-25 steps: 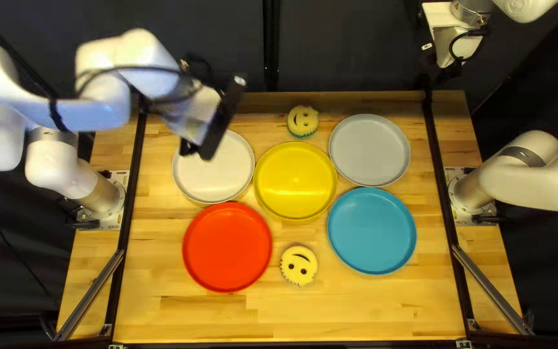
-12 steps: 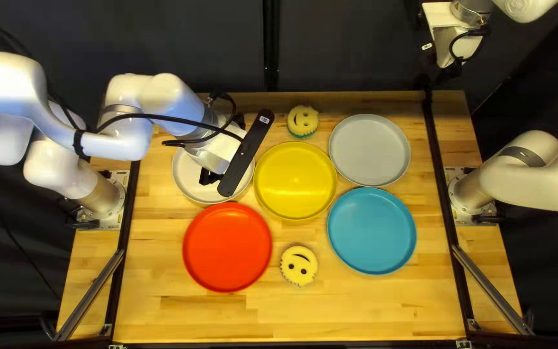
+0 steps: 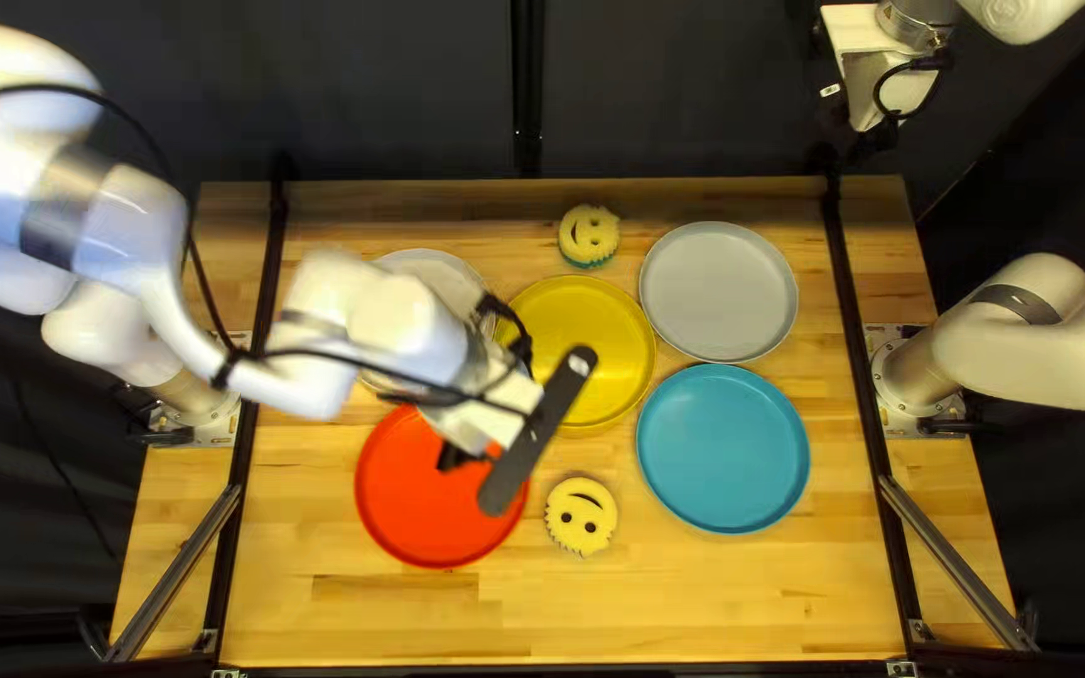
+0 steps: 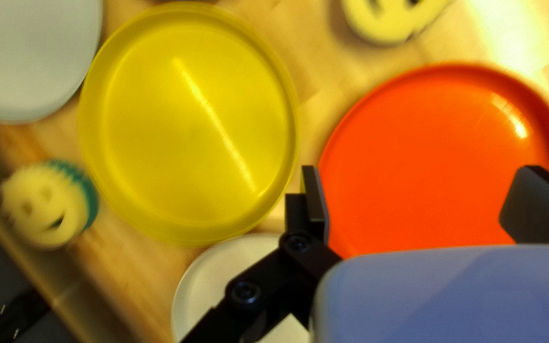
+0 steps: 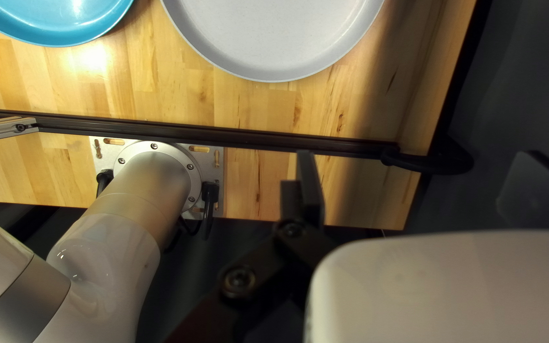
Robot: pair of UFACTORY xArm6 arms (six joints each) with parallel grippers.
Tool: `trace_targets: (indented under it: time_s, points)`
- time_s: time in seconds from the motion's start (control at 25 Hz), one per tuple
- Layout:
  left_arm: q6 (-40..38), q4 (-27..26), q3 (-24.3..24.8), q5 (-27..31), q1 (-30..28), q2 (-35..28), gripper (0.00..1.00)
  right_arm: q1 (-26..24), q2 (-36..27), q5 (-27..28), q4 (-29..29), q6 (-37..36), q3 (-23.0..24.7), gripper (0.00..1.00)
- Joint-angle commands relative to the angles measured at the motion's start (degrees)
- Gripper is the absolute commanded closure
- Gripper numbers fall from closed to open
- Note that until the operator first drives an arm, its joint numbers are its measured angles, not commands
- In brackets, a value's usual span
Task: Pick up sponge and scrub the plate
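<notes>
Top left view: my left gripper (image 3: 460, 457), jaws released and parted, hovers above the red plate (image 3: 432, 509); my right gripper (image 3: 860, 141), likewise released, hangs beyond the grey plate (image 3: 718, 291). One sponge (image 3: 582, 516) lies between the red plate and the blue plate (image 3: 722, 450), the far sponge (image 3: 589, 235) just beyond the yellow plate (image 3: 605, 345).

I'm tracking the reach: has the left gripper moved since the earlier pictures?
Yes: in the top left view, the left gripper has moved from the white plate toward the table's near edge, now over the red plate.
</notes>
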Motion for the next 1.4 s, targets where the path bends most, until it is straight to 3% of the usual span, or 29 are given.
trace_targets:
  time_s: [0.04, 0.16, 0.36, 0.64, 0.8, 1.24, 1.4]
  points:
    - [0.04, -0.08, -0.02, -0.05, -0.02, 0.05, 0.00, 0.00, 0.00, 0.00, 0.00, 0.00, 0.00, 0.00]
    - [-4.26, 2.66, -1.03, -0.52, -1.34, 1.57, 0.00, 0.00, 0.00, 0.00, 0.00, 0.00, 0.00, 0.00]
    - [-12.02, 8.37, -9.76, 0.05, -6.05, 11.09, 0.00, 0.00, 0.00, 0.00, 0.00, 0.00, 0.00, 0.00]
    - [-14.09, 13.35, -16.70, -2.60, -10.23, 21.69, 0.00, 0.00, 0.00, 0.00, 0.00, 0.00, 0.00, 0.00]
    - [-15.61, 16.78, -15.39, -6.32, -11.13, 24.42, 0.00, 0.00, 0.00, 0.00, 0.00, 0.00, 0.00, 0.00]
    - [-13.42, 18.04, -12.85, -13.90, -8.53, 28.95, 0.00, 0.00, 0.00, 0.00, 0.00, 0.00, 0.00, 0.00]
    - [-12.50, 18.50, -9.70, -16.21, -6.79, 28.31, 0.00, 0.00, 0.00, 0.00, 0.00, 0.00, 0.00, 0.00]
